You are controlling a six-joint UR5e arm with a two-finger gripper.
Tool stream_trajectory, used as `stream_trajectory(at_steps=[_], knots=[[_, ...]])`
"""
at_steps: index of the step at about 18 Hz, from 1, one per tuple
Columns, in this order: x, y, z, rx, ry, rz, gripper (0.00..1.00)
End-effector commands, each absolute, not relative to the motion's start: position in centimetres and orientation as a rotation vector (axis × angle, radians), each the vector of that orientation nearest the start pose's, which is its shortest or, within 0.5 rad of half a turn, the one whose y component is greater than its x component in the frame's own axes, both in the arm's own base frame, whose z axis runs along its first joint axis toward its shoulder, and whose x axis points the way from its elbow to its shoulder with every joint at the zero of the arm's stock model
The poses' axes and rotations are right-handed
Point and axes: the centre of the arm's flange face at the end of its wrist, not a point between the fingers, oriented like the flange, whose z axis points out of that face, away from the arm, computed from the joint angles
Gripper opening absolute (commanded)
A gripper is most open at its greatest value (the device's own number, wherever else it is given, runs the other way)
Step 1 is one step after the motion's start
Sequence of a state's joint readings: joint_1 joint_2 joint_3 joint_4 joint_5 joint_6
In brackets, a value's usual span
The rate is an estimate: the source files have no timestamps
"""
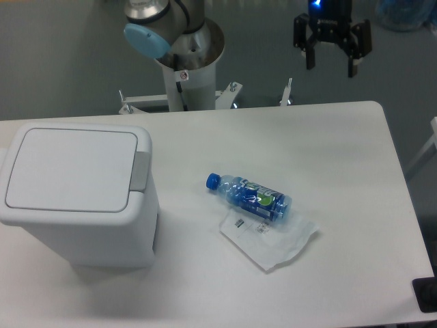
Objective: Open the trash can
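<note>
At nine o'clock on the white desk (pixel 341 164) sits the large white boxy plastic trash can (pixel 78 198), lid flat, grey tab facing three o'clock; black gripper (pixel 332 67) hangs at one o'clock, fingers spread, well apart

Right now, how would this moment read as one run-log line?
gripper: jaws open, raised behind table | trash can: lid shut, untouched | blue bottle: lying on plastic wrapper

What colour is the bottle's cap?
Blue, on the bottle lying on the table; the fixed camera shows it.
</note>
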State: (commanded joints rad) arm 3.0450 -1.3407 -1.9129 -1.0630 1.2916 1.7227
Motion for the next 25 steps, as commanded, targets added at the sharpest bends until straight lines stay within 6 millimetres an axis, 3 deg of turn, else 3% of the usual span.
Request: stream_trajectory(at_steps=[7,13,18,25], knots=[[-40.4,20.2,48.3,-2.785,0.409,0.569,1.0],[-40.4,21.5,48.6,-2.74,0.035,0.487,1.0],[-38.9,24.1,48.8,-2.71,-0.064,0.432,1.0],[-35.7,29.9,49.1,-2.604,-0.378,0.256,1.0]])
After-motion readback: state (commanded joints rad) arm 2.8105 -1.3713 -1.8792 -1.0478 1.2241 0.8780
